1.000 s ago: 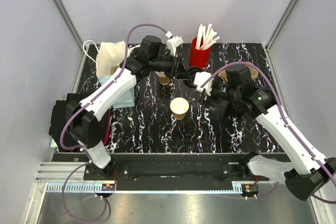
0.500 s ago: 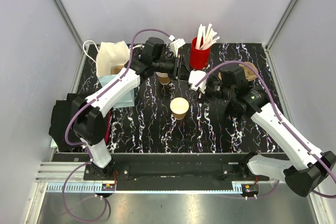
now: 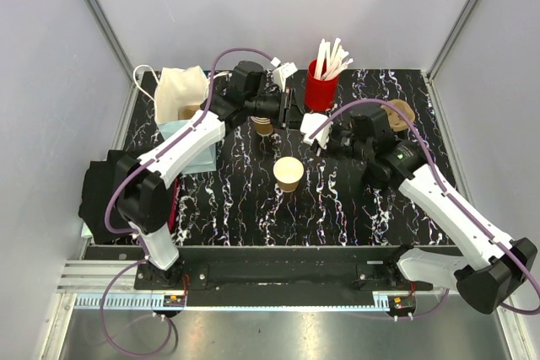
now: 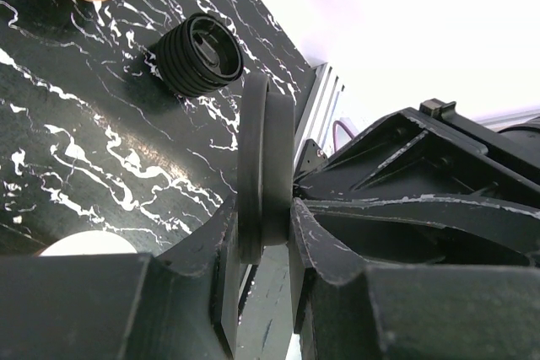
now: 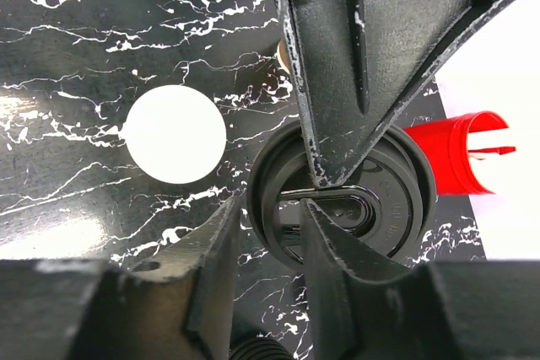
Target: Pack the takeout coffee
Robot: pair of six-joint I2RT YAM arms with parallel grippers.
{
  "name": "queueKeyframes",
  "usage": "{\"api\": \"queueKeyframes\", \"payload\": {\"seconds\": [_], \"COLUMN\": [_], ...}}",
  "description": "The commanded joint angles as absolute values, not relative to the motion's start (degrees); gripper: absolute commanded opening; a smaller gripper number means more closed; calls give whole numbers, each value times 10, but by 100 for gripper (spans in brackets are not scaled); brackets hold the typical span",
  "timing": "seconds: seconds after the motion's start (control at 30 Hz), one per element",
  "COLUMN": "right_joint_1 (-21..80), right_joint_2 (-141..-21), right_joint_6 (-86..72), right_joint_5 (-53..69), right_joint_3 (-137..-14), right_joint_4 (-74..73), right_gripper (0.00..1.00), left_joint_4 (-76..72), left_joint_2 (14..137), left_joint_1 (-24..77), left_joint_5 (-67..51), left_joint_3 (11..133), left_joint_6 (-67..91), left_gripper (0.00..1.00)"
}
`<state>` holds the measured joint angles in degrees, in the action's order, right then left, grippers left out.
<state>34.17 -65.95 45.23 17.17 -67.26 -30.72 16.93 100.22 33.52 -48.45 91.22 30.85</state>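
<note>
Pale walls [image 3: 278, 6] are boxing in a black, white-veined worktop [image 3: 236, 208].
Plain grey-lilac panels are standing along the worktop's far edge and both side edges, and slim metal posts [image 3: 95, 10] are rising at its two far corners. Soft, even light is filling the space and laying a faint sheen on the dark surface. Along the near edge a silver slotted rail [image 3: 278, 301] is running from side to side, and a brushed metal sheet [image 3: 278, 339] is lying just in front of it.

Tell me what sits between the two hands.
The black lid: left hand clamps it across its thickness, right hand straddles its rim. Clearest in the right wrist view.
</note>
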Motion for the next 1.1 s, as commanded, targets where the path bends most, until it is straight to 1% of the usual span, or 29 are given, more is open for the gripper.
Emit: {"api": "queueKeyframes", "payload": {"seconds": [0.0,0.07,0.2,0.37,0.53,0.67,0.8,0.83,0.87,0.93,0.97,1.03,1.07], "right_joint_1": [346,346,347,351,356,365,369,371,372,374,375,376,376], "right_joint_2": [-667,-669,-672,-677,-689,-696,-700,-701,-701,-702,-703,-702,-701], "right_joint_6": [463,467,475,482,487,492,495,496,497,498,500,502,502], "right_joint_5": [152,149,149,141,127,109,98,95,93,91,91,91,91], "right_joint_3": [-674,-675,-672,-671,-677,-675,-678,-679,-680,-681,-683,-685,-687], "right_joint_4": [-273,-273,-275,-272,-272,-261,-259,-258,-258,-259,-264,-268,-274], "right_gripper": [38,36,36,36,41,39,32,25,20,15,10,8,6], "left_joint_4": [142,141,139,138,135,134,132,133,133,133,133,136,138], "left_joint_2": [974,973,973,975,973,972,973,973,973,975,974,973,972], "left_joint_1": [335,335,334,334,334,334,334,333,334,334,334,332,331], "left_joint_5": [-510,-511,-511,-513,-515,-517,-518,-518,-518,-517,-518,-516,-514], "left_joint_3": [909,908,909,910,908,907,905,906,905,904,905,906,907], "left_joint_6": [319,320,322,325,327,329,330,330,330,329,327,323,322], "left_gripper": [14,14,14,14,16,16,17,17,17,17,18,21,24]}}
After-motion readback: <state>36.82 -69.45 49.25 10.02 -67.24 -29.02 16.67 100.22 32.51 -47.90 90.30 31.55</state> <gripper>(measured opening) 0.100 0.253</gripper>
